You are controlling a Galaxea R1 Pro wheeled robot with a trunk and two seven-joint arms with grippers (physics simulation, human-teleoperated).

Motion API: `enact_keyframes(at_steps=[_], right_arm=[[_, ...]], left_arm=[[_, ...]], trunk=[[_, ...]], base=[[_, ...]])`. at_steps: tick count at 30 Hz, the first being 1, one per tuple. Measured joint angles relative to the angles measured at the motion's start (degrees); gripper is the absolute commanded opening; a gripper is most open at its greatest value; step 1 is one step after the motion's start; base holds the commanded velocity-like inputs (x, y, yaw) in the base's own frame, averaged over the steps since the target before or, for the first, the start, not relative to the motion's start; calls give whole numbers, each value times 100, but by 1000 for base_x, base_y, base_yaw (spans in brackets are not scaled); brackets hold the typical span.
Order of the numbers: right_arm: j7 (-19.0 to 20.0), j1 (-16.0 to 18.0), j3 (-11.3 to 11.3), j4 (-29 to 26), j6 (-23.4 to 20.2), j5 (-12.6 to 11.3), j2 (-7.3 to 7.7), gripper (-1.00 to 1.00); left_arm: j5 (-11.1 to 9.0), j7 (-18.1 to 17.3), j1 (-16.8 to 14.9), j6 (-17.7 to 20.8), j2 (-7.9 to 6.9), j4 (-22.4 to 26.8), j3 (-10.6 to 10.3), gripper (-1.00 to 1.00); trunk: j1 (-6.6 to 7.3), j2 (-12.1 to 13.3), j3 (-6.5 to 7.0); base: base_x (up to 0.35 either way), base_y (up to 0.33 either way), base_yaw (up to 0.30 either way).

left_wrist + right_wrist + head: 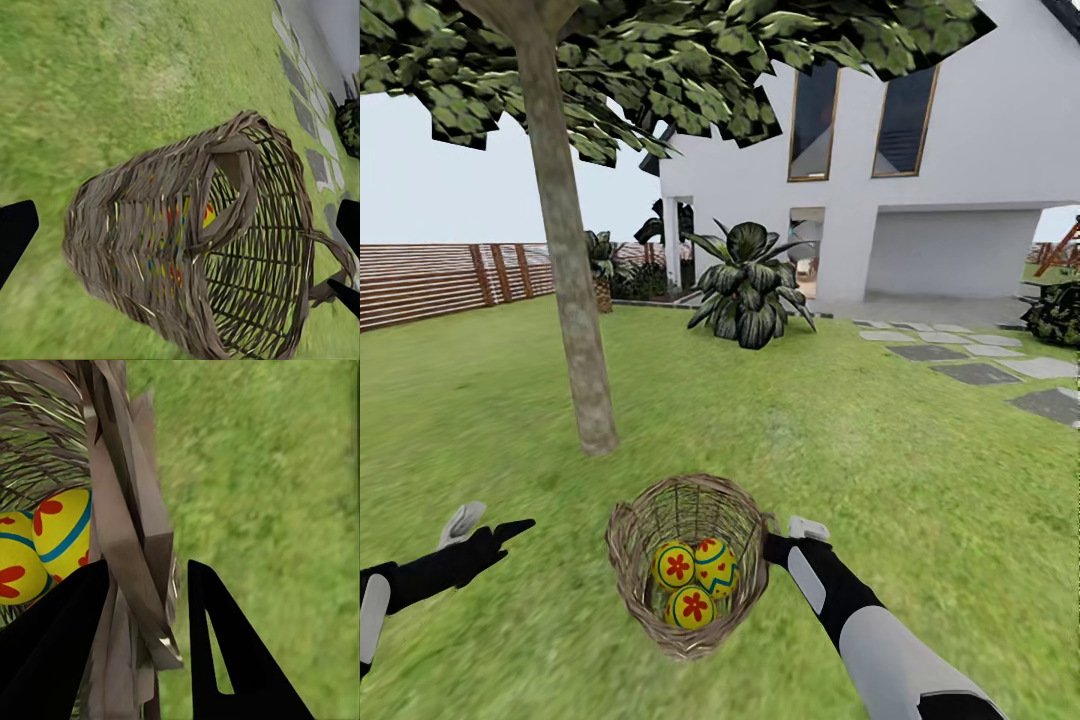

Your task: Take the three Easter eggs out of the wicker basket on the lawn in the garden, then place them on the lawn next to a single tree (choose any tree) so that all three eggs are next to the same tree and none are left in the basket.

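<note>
The right tool (142, 615) is being closed on the rim of the wicker basket (685, 565), one finger inside and one outside. The left tool (495, 530) is being held open and empty at the basket's 9 o'clock. Three Easter eggs (695, 582) are being carried inside the basket, above the lawn (840, 450). The tree (575, 310) is being seen at 11 o'clock.
</note>
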State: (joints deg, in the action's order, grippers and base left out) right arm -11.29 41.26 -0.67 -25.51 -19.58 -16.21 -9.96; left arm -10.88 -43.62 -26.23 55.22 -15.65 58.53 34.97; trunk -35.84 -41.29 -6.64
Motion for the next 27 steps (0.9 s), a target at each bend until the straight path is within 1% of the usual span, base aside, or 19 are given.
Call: enact_keyframes(at_steps=[13,22,27], right_arm=[[0,0,0,0,0,0,0,-100],[0,0,0,0,0,1,0,-100],[-2,0,0,1,0,-2,-1,-100]], left_arm=[[0,9,0,-2,6,0,0,100],[0,9,0,-2,9,0,0,100],[-2,10,1,-2,8,0,0,100]], trunk=[[0,0,45],[0,0,77],[0,0,94]], base=[[319,0,-100],[320,-36,-90],[314,-101,-78]])
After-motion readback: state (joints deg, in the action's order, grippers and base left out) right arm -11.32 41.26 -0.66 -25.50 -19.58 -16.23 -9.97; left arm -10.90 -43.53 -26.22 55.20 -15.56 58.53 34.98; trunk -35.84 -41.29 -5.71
